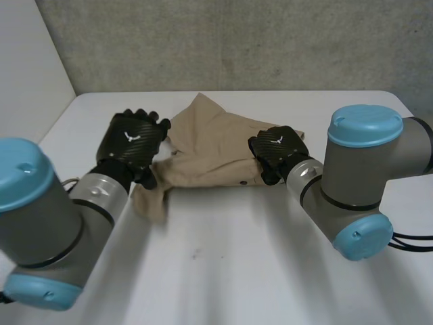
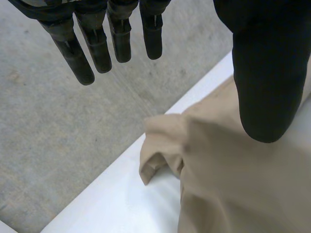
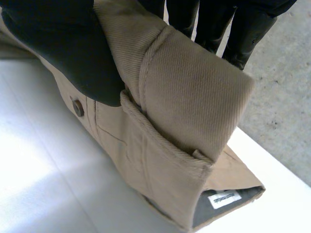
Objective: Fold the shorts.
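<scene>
Between right hand [image 3: 58, 48] thumb and fingers sat shorts [image 3: 194, 92] waistband, pinched doubled-over; grip apparently meant to carry fold across. Left hand [image 2: 269, 73] relaxed, straight-fingered; leg end lay under thumb.

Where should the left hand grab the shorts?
At the curled-up corner of the shorts, coming from the robot's left, where the open left hand hovers. That corner seems to lift off the table, so fingers could likely slip under. The right hand pinches the waistband.
</scene>
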Robot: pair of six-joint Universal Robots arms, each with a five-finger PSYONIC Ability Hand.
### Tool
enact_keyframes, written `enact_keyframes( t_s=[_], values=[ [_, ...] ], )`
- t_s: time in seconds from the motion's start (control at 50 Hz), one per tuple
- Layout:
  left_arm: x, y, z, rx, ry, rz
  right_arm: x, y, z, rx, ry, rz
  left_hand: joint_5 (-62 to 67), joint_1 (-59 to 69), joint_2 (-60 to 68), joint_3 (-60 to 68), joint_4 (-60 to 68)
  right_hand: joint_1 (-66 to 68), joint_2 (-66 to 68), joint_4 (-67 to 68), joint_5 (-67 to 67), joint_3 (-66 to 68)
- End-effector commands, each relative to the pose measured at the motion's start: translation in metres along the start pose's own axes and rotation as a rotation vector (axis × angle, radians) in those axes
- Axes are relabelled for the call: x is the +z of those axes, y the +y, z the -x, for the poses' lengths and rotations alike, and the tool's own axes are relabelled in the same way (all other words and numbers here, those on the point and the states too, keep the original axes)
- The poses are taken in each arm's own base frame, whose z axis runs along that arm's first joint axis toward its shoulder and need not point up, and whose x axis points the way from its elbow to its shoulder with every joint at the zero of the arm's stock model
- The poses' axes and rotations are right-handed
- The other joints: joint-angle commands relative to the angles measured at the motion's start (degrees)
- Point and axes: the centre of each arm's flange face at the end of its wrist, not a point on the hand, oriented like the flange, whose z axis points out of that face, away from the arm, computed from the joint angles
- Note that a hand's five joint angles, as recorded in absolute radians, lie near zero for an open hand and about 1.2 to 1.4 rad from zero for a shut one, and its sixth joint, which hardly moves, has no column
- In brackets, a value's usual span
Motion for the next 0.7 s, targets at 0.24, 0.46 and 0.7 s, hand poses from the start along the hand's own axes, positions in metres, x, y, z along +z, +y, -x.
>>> enact_keyframes(
  t_s=[0.24,0.46,0.7],
  values=[
    [-0.033,0.009,0.011,-0.528,-0.177,0.258,-0.012,0.007,0.003,0.148,0.002,0.046,-3.3,-4.5,-3.9,-4.1,-3.8,23.8,13.1,12.0,14.3,12.8],
    [-0.044,0.050,0.003,-0.527,-0.261,0.469,-0.015,0.013,0.006,0.191,0.000,0.064,-3.8,-5.0,-4.4,-4.6,-4.3,23.8,13.1,12.0,14.3,12.8],
    [-0.040,0.080,-0.009,-0.498,-0.270,0.550,-0.016,0.015,0.005,0.209,0.003,0.074,5.4,4.2,4.8,4.6,4.9,23.8,13.1,12.0,14.3,12.8]
  ],
)
